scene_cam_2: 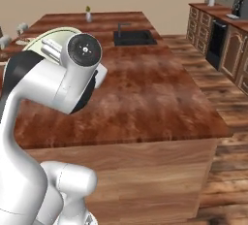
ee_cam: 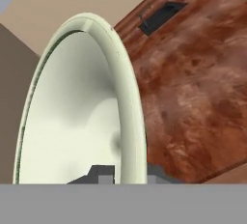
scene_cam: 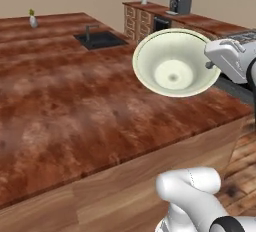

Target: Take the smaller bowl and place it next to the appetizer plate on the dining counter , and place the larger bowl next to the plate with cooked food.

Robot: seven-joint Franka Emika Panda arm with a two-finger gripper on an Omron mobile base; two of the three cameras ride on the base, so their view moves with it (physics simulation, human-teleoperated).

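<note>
Now we carry the bowl (scene_cam: 173, 62) clear above the table (scene_cam: 75, 111), our hand (ee_cam: 123, 175) clamped on its rim so it can travel to its plate. It hangs tipped on edge, mouth facing sideways toward the left base camera, axis roughly level rather than upright.

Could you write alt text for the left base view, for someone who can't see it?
A white robot gripper holds a large pale-green bowl by its rim, tipped on its side above a big reddish-brown wooden counter with a dark sink set in it.
</note>
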